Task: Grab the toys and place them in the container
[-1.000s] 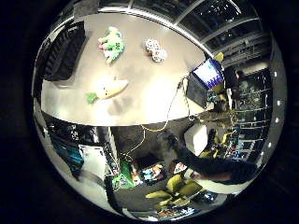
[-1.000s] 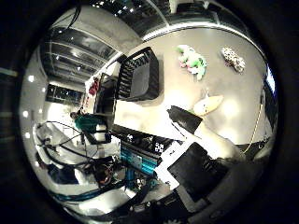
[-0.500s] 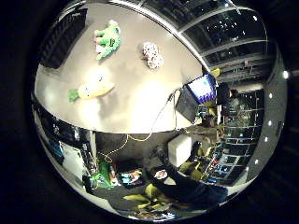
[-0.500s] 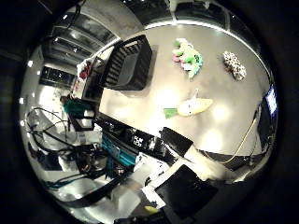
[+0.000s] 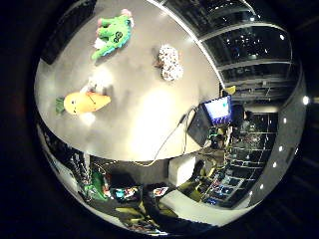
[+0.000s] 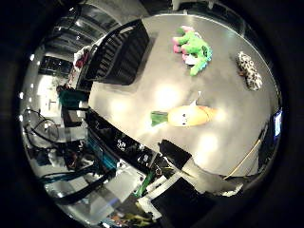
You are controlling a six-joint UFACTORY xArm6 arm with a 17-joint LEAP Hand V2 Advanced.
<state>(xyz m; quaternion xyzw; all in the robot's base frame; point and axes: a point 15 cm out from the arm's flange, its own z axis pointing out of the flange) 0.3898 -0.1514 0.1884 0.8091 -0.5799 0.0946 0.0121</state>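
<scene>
Three toys lie on a grey table (image 5: 150,110). A green plush (image 5: 113,30) lies at the far side, a brown-and-white spotted plush (image 5: 169,62) beside it, and a yellow carrot-shaped plush with a green top (image 5: 85,102) nearer the table's edge. In the right thumb side palm view a black slatted container (image 6: 119,52) stands on the table at one end, away from the green plush (image 6: 190,47), the carrot plush (image 6: 185,116) and the spotted plush (image 6: 250,68). My right hand (image 6: 195,173) is well above the table, over its near edge.
A laptop with a lit screen (image 5: 217,110) stands at the table's corner. Shelves and equipment (image 6: 76,142) crowd the floor beside the table edge nearest the container.
The whole picture has shifted and the table and toys fill more of both views: the hand has come lower and further over the table. The toys have not moved.
</scene>
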